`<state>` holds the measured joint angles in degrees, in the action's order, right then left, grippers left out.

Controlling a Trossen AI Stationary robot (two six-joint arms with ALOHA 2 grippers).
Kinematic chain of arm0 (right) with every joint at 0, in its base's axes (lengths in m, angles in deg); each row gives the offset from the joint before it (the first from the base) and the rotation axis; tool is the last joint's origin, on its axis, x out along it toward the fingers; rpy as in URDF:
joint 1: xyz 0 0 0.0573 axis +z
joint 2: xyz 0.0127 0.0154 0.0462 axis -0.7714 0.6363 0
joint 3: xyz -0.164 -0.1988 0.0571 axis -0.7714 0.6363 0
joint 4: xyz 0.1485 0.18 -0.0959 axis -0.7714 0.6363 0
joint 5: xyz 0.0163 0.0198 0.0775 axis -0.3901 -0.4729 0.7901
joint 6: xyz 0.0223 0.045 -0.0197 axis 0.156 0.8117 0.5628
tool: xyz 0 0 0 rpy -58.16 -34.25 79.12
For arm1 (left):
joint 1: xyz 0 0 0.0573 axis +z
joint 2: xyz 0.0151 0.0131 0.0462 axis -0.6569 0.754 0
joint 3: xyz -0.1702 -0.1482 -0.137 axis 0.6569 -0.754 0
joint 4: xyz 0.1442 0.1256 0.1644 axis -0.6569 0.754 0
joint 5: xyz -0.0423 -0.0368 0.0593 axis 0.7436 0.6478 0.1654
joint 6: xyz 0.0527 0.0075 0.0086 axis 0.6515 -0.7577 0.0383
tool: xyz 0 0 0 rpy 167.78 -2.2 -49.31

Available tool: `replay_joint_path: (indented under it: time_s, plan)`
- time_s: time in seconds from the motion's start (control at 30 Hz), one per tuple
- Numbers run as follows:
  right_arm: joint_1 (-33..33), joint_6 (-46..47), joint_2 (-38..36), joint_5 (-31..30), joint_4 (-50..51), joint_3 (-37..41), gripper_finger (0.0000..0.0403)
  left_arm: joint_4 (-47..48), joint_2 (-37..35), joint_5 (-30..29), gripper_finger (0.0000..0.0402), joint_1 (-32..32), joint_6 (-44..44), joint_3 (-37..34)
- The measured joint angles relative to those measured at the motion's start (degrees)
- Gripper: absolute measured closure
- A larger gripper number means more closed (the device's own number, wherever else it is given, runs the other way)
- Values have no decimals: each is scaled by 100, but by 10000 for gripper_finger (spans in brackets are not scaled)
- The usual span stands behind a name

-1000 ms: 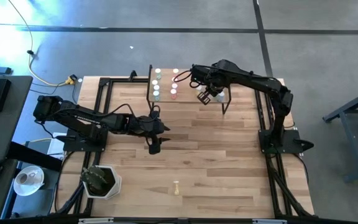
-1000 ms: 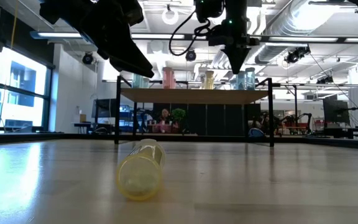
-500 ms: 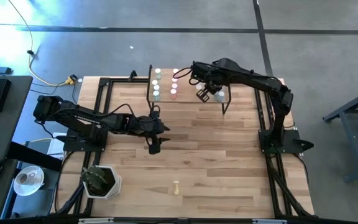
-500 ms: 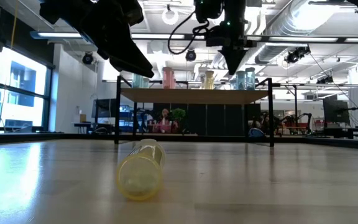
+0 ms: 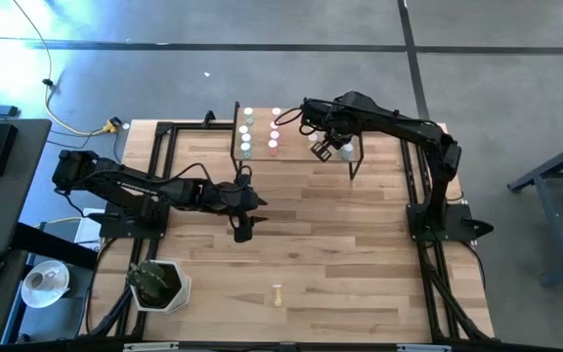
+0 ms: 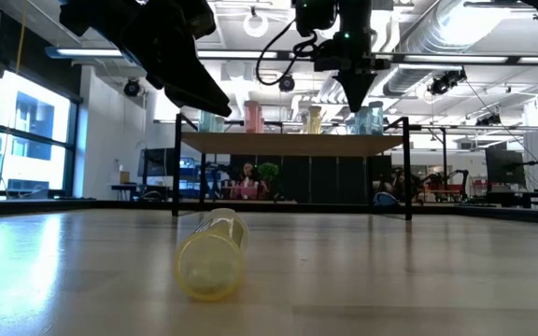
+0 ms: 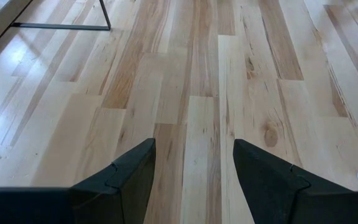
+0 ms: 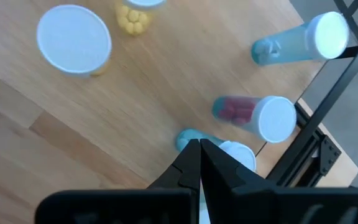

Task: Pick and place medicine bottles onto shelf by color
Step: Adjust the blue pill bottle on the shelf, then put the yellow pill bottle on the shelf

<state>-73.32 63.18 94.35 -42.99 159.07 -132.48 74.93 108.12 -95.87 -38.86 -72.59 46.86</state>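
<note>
The right gripper hangs over the shelf, fingers pressed together and holding nothing. Directly beneath its tips stands a blue bottle; a red bottle sits just beside it and another blue bottle beyond, near the shelf's edge. The left gripper waits above the bare tabletop, fingers spread and empty. A yellow bottle lies on its side, well apart from both.

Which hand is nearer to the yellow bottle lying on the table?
Left. The left hand hangs mid-table, closer to the yellow bottle; the right hand is over the shelf.
</note>
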Motion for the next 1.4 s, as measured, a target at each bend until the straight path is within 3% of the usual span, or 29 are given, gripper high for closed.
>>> replay_joint_path:
  time_s: [0.9,1.4]
  plan:
    - [172,-155,0,-67,-15,-256,403,2,0,1,195,1,0,-2]
    - [988,-309,-444,-141,-476,-256,403,471,0,348,195,-72,-454,-4]
